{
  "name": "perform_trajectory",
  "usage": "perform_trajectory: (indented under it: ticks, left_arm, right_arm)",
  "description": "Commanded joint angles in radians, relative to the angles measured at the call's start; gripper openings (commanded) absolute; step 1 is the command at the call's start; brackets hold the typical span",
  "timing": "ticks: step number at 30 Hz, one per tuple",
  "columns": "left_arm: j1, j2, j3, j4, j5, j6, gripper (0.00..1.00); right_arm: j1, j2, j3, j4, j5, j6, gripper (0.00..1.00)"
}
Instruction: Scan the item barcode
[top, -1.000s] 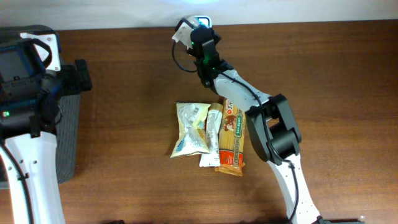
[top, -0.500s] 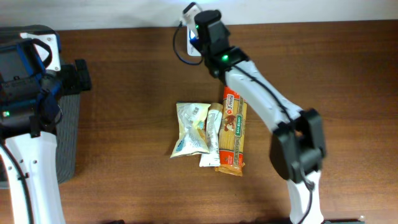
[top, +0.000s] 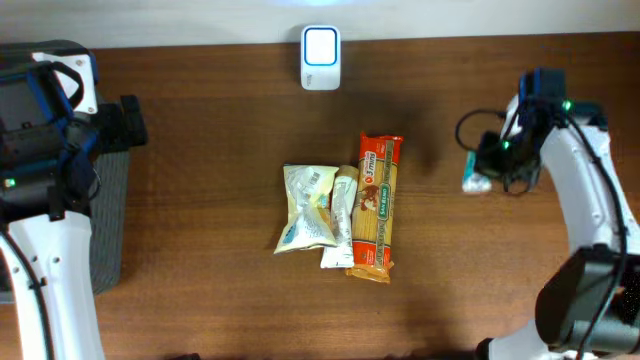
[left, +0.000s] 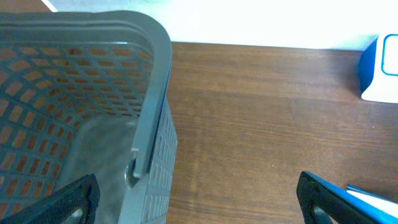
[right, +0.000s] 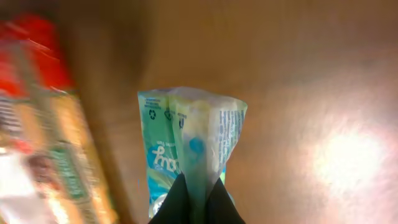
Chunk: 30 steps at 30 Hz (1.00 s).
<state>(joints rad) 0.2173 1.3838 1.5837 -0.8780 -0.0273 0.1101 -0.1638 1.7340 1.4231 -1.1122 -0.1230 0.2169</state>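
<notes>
The right claw (right: 194, 200) is clamped on one end seam of a small teal-and-white packet (right: 191, 134). It holds the packet at the right side of the desk (top: 200, 150), well apart from the white scanner (top: 320, 45) at the far edge. Whether the packet's free end touches the wood cannot be told.

The packet looks light and soft, made of thin glossy film that creases and flops, so it will likely sag or twist when swung. The film is probably slippery. A pinch on the flat sealed edge seems the sound hold, since it leaves both printed faces bare for the barcode. Squeezing the filled middle could wrinkle the code.

The left claw (left: 205, 199) stands wide apart and empty beside the grey basket (left: 152, 106).
</notes>
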Motion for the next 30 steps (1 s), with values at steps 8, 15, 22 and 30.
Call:
perform_trajectory:
  ticks: [8, 15, 22, 30]
  left_arm:
    - [0.002, -0.004, 0.008, 0.000, -0.006, 0.012, 0.99]
    - [0.002, -0.004, 0.008, 0.000, -0.006, 0.012, 0.99]
    - [0.002, -0.004, 0.008, 0.001, -0.006, 0.012, 0.99]
    - [0.002, -0.004, 0.008, 0.001, -0.006, 0.012, 0.99]
  right_arm:
    - [0.055, -0.009, -0.050, 0.100, -0.345, -0.097, 0.54]
    - [0.550, 0.168, -0.050, 0.281, 0.055, 0.265, 0.52]
    - [0.642, 0.285, -0.050, 0.274, 0.237, 0.279, 0.43]
    - [0.642, 0.285, -0.045, 0.187, 0.341, 0.247, 0.04]
